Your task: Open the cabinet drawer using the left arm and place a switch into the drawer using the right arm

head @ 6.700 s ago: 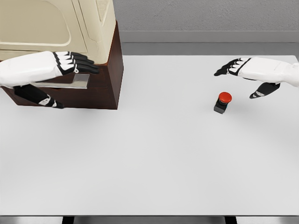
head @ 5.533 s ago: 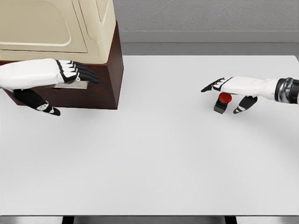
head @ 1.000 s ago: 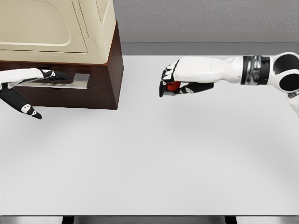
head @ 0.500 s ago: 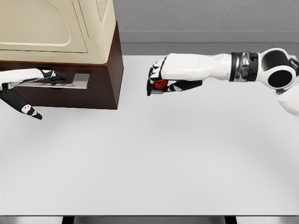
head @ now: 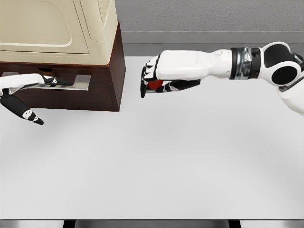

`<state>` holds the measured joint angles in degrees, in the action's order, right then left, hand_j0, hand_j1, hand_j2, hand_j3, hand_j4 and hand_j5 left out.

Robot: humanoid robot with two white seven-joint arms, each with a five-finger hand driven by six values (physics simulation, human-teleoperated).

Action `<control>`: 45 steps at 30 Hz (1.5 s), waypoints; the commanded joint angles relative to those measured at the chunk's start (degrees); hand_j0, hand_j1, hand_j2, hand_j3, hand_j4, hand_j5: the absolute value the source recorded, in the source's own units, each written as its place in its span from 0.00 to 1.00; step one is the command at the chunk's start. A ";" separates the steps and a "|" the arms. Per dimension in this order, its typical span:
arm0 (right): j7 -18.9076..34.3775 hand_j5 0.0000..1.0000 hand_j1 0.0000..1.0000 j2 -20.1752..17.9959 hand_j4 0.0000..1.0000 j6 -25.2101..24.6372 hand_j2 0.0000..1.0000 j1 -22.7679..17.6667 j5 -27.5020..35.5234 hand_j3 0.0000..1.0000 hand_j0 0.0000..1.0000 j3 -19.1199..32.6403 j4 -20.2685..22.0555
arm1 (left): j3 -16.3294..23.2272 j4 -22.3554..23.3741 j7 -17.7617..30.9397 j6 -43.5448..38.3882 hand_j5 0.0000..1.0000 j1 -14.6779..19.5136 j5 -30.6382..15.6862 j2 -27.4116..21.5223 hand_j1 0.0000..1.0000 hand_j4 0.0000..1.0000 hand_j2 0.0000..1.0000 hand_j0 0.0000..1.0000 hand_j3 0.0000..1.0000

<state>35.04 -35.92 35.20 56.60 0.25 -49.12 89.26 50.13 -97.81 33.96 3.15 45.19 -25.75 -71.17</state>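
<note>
The cabinet (head: pixel 104 88) stands at the table's back left, dark brown below and cream above. Its drawer front carries a flat grey handle (head: pixel 81 82). My left hand (head: pixel 43 94) comes in from the left edge; its fingers are hooked over that handle and its thumb hangs apart below. A small dark notch shows in the drawer front. The switch (head: pixel 154 84), red-capped, is held in the air in my right hand (head: pixel 153 88), shut on it, just right of the cabinet's corner. Most of the switch is hidden by the fingers.
The white table (head: pixel 156 161) stretches wide in front of and to the right of the cabinet. A grey wall runs behind the table's far edge.
My right hand has carried the switch leftward, closer to the cabinet. The left hand has moved slightly down on the handle, and the drawer is still shut.
</note>
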 commanded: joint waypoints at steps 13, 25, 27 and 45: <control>-0.04 0.54 0.54 0.15 0.54 -1.27 0.54 1.67 0.72 0.54 0.54 -0.36 2.50 | 0.76 -3.09 1.04 0.02 1.00 -0.63 -6.33 -3.45 1.00 1.00 1.00 1.00 1.00; -0.04 0.54 0.54 2.08 0.54 -3.20 0.54 2.99 0.72 0.54 0.54 -1.95 2.50 | 0.85 -3.18 1.04 2.66 1.00 -1.06 -8.79 -5.03 1.00 1.00 1.00 1.00 1.00; -0.04 0.54 0.54 2.44 0.54 -3.21 0.54 3.34 0.72 0.54 0.54 -2.12 2.50 | 0.85 -3.18 1.04 2.74 1.00 -1.68 -9.23 -5.03 1.00 1.00 1.00 1.00 1.00; -0.04 0.54 0.54 3.23 0.54 -3.82 0.54 3.87 0.72 0.54 0.54 -2.39 2.50 | 0.94 -3.27 1.04 6.44 1.00 -3.17 -11.96 -7.58 1.00 1.00 1.00 1.00 1.00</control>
<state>35.04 -32.65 31.56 60.47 0.62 -51.55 91.75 51.11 -101.08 34.96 9.49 41.48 -37.21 -78.54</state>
